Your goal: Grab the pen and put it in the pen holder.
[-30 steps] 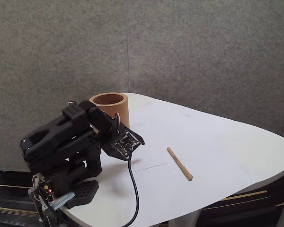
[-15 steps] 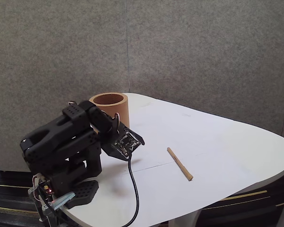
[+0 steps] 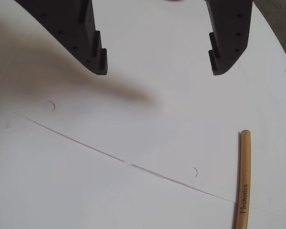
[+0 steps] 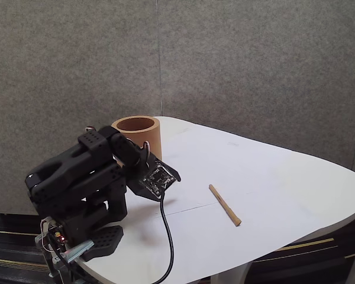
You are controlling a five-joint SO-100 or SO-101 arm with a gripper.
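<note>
The pen (image 4: 225, 205) lies on the white table (image 4: 284, 177), apart from the empty, spread pincer (image 3: 159, 71).

Fixed view stands off to the side, raised, taking in the whole table (image 4: 284, 177). Wrist view rides close above the claw (image 3: 159, 64), looking down. Both catch the pen (image 4: 225, 205).

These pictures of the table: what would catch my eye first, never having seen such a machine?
Probably the black arm, folded low at the near left corner of the white table in the fixed view, with a brown pen holder standing just behind it. Next, the thin tan pen lying alone on the tabletop to the arm's right. In the wrist view, the gripper hangs open above bare table, with the pen off to the lower right.
</note>
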